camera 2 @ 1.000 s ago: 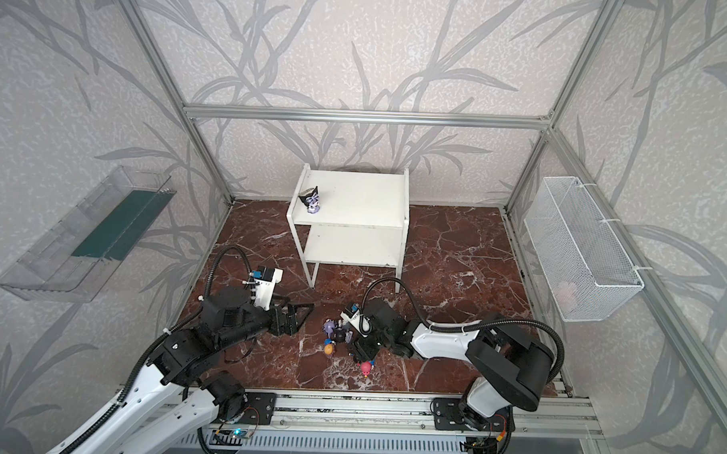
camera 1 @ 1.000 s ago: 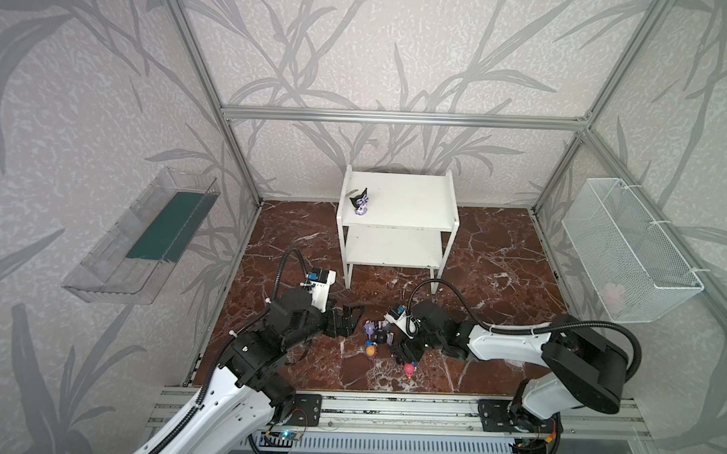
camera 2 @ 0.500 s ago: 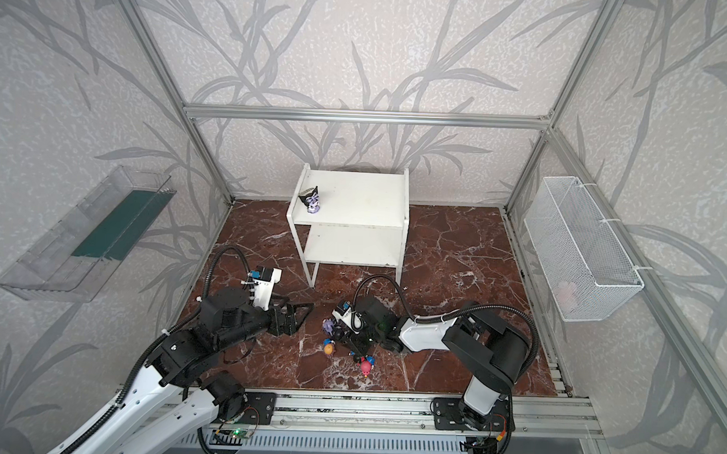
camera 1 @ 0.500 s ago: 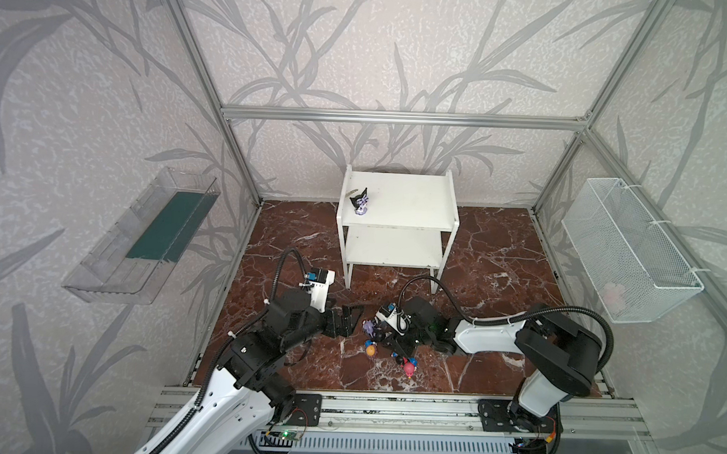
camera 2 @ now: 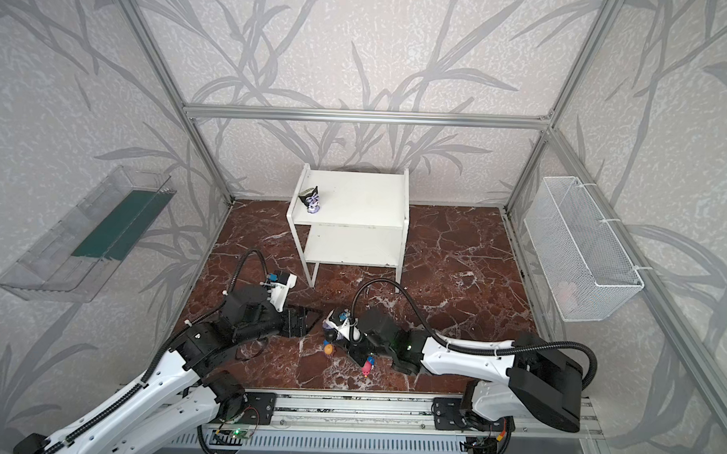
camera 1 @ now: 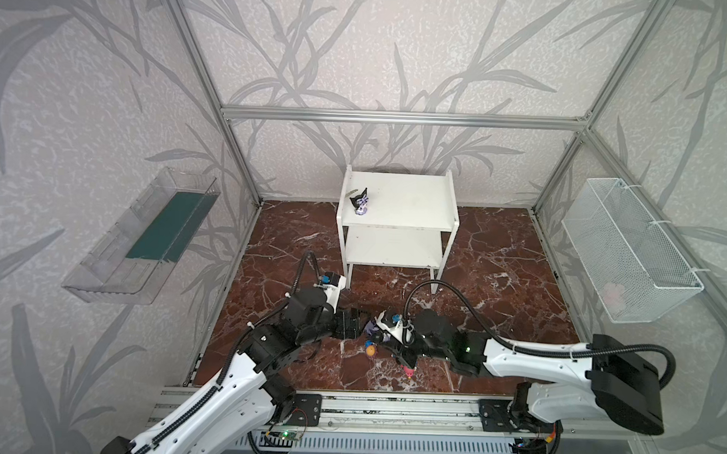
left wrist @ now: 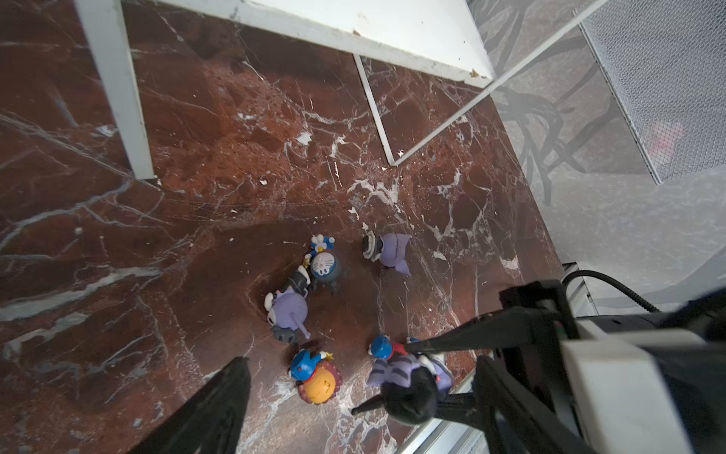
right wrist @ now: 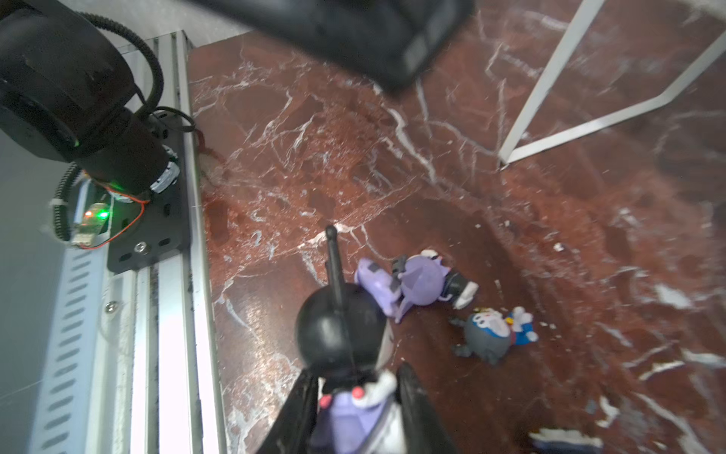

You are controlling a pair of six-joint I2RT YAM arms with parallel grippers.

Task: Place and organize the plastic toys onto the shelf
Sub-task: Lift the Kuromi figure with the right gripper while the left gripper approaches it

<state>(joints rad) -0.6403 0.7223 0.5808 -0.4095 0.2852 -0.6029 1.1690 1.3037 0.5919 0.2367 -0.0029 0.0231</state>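
We see the right gripper (right wrist: 355,391) clenched on the black-headed figurine (right wrist: 338,330), head jutting forward; shelf (camera 1: 400,200) well beyond; left gripper (camera 2: 311,317) spread, empty.

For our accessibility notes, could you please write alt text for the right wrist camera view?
The right hand is shut on a black-headed figurine with a lavender body. Just past it, a lavender figurine and a grey-headed figurine lie on the red marble floor, with a white shelf leg farther off.
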